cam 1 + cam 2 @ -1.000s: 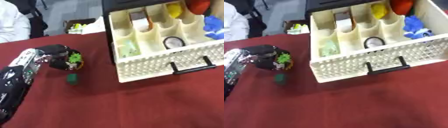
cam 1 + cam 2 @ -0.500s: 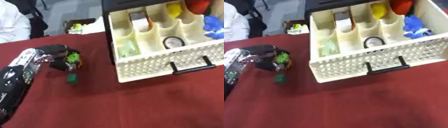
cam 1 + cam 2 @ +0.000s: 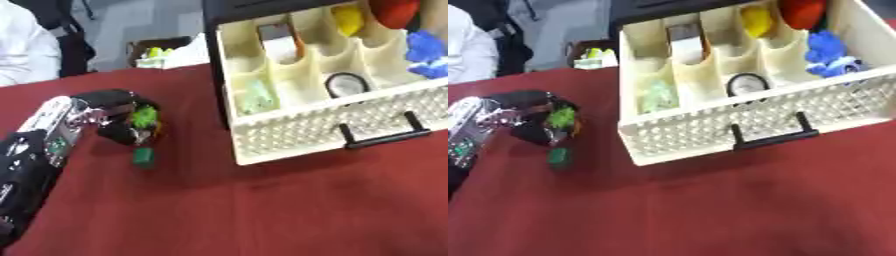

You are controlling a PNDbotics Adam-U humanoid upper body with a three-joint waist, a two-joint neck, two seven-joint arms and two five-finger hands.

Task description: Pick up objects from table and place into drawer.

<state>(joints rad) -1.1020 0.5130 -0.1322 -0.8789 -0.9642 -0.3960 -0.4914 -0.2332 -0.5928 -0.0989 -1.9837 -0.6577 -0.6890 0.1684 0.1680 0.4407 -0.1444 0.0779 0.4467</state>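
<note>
My left hand reaches in from the lower left over the red table, its fingers curled round a bright green object with an orange bit beside it. A small dark green piece lies on the cloth just below the hand. To the right stands the open cream drawer with a black handle. Its compartments hold a pale green thing, a round black-rimmed item, a yellow object, a red object and a blue object. My right hand is not in view.
A black cabinet frame surrounds the drawer's back. A small box with yellow-green contents sits beyond the table's far edge. A person in white sits at the far left.
My left hand has stayed closed on the green object, with the dark green piece left on the table below. The camera has shifted a little.
</note>
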